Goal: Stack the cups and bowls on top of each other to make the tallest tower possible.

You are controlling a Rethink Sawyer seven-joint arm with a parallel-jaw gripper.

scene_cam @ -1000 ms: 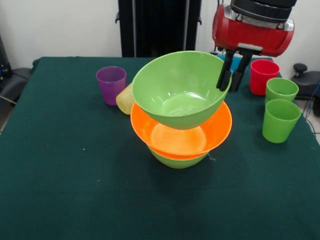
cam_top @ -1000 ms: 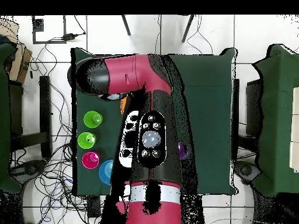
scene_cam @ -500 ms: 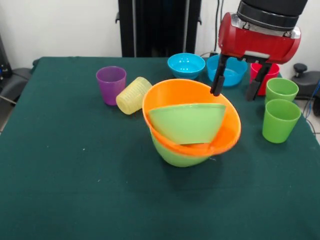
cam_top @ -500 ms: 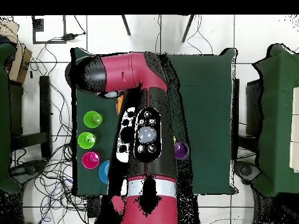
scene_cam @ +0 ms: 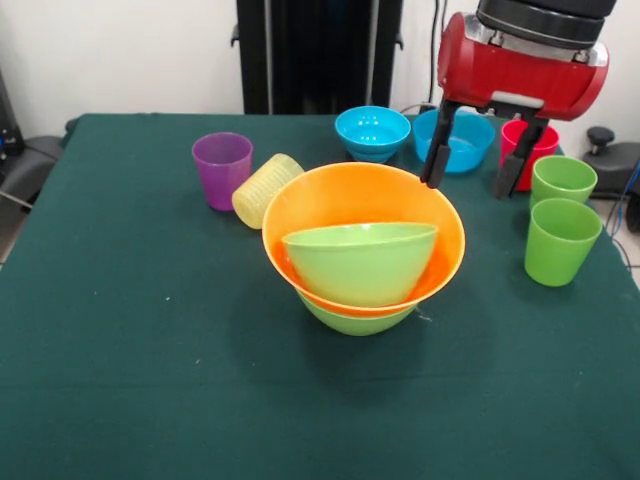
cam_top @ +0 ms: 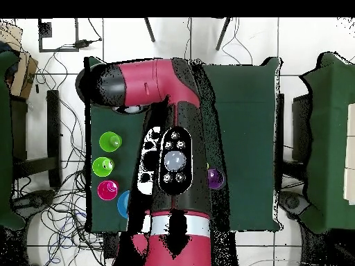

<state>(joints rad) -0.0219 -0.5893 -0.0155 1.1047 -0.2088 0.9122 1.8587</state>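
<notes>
Pincer [scene_cam: 477,168] hangs spread and empty at upper right of the front view. Tower [scene_cam: 362,255], green, orange and green bowls nested, sits mid-counter [scene_cam: 120,340]. No readable writing anywhere.

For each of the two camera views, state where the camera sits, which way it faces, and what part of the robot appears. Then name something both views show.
Front view: across the table, facing the robot, looking at the stacked bowls; the red wrist and open end effector show at upper right.
Overhead view: above the table, looking straight down; the arm covers the middle of the table and hides the bowls.
Shared: the purple cup, red cup and two green cups.
</notes>
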